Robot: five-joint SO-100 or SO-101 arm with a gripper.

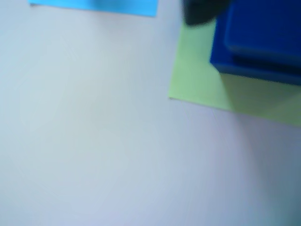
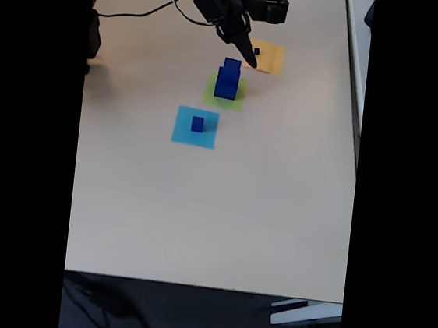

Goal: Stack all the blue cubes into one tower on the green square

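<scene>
Three paper squares lie on a pale table (image 2: 198, 209); dark floor (image 2: 187, 317) below; gripper (image 2: 250, 57) jaw state unclear.

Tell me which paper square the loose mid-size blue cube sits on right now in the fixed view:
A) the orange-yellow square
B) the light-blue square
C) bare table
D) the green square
B: the cube sits on the light-blue square, in front of the green square holding the stack.

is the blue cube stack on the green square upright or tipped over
Upright: in the fixed view the stack of two blue cubes stands on the green square, the smaller cube on top, apart from the end effector.
</scene>
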